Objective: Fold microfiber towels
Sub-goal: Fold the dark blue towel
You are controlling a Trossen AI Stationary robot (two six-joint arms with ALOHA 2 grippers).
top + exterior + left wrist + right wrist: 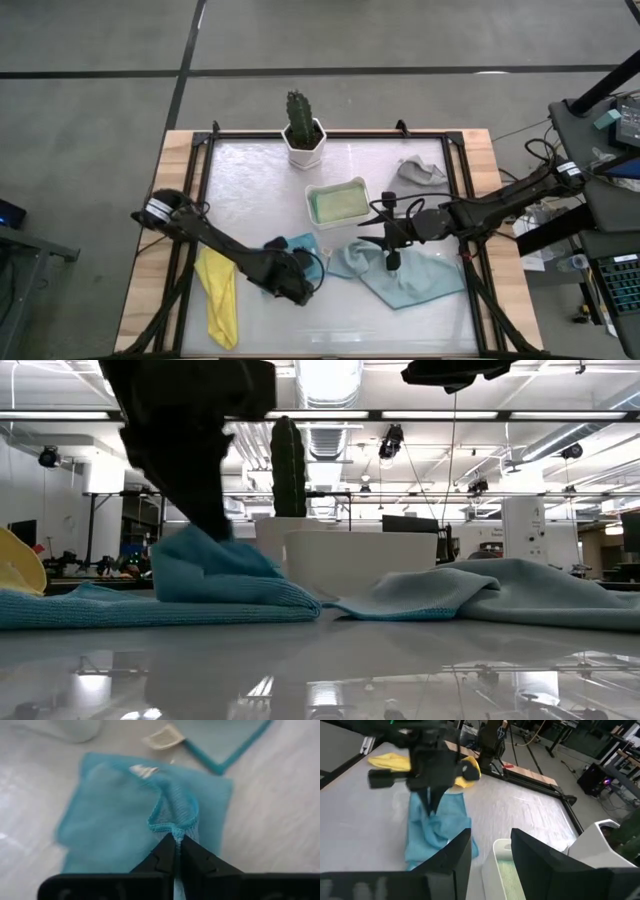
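I see my left gripper (177, 840) low on the worktop (300, 330), its fingers pressed together on a raised edge of the bright blue towel (125, 810), which lies near the front middle. The yellow towel (220, 295) lies just beside it on the left. My right gripper (393, 262) hangs over the pale teal towel (410, 275) with its fingers apart and nothing between them. The olive green towel (337, 205) lies in the white tray (312, 190), and the grey towel (420, 172) is at the far right corner.
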